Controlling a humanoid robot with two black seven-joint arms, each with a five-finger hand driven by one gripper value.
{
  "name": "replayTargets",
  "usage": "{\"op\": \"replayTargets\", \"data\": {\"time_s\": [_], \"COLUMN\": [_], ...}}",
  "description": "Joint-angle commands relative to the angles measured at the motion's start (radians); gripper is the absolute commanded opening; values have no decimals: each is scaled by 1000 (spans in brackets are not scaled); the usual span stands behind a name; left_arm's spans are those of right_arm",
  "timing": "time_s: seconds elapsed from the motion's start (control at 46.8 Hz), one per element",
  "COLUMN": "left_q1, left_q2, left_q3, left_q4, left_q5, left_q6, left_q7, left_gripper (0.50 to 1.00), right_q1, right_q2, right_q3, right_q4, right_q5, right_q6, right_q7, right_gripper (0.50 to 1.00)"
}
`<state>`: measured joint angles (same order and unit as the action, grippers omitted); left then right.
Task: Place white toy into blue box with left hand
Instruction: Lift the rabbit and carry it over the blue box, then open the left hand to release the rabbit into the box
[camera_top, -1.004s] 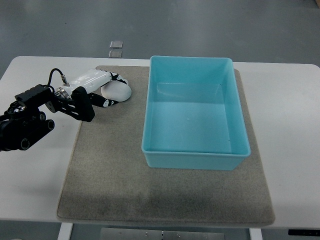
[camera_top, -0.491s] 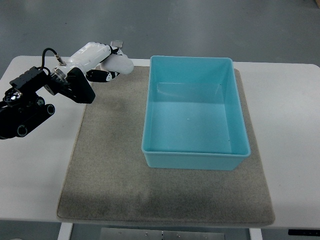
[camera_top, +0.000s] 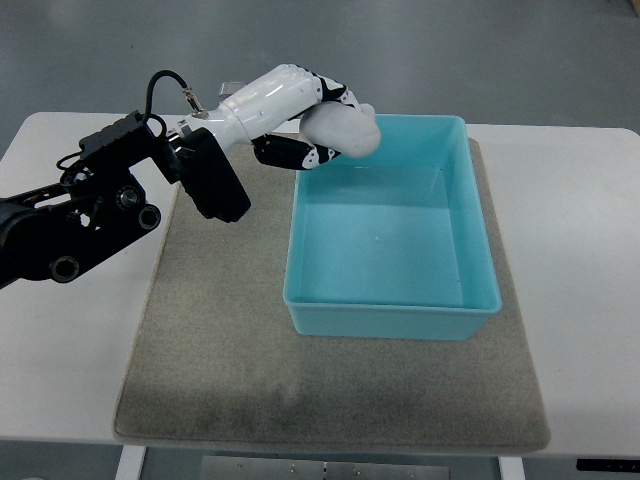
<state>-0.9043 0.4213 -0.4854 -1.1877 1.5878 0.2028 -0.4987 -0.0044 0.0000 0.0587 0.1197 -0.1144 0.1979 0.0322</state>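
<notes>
My left hand holds the white toy, a smooth rounded white lump, with its fingers curled around it. Hand and toy hang in the air over the far left corner of the blue box. The box is a light blue open rectangular bin standing on the grey mat, and nothing lies inside it. The left arm, black with a white forearm, comes in from the picture's left edge. My right arm does not show.
The mat lies on a white table. Two small clear square objects sit on the floor beyond the table's far edge, partly hidden by the arm.
The left hand lifted the white toy off the mat's far left part and carried it up and to the right, now over the box's far left corner.
</notes>
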Motion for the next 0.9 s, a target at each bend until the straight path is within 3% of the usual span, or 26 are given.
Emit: {"op": "replayTargets", "data": {"time_s": [0.0, 0.235, 0.299, 0.385, 0.556, 0.662, 0.876], "left_q1": [-2, -4, -4, -1, 2, 5, 7], "left_q2": [-10, -26, -29, -33, -32, -32, -29], "left_q3": [56, 156, 159, 159, 151, 146, 143], "left_q4": [2, 20, 25, 26, 26, 26, 26], "left_q5": [1, 8, 8, 6, -12, -15, -40], "left_q6": [-2, -5, -5, -5, 0, 6, 15], "left_q7": [0, 0, 2, 2, 0, -1, -1], "left_gripper": [500, 503, 565, 696, 891, 945, 958], "right_q1": [0, 0, 0, 0, 0, 0, 0], "right_q2": [0, 0, 0, 0, 0, 0, 0], "right_q3": [1, 0, 0, 0, 0, 0, 1], "right_q4": [0, 0, 0, 0, 0, 0, 0], "right_q5": [-1, -1, -1, 1, -1, -1, -1], "right_q6": [0, 0, 0, 0, 0, 0, 0], "right_q7": [0, 0, 0, 0, 0, 0, 0], "right_gripper": [936, 936, 936, 936, 936, 936, 936]}}
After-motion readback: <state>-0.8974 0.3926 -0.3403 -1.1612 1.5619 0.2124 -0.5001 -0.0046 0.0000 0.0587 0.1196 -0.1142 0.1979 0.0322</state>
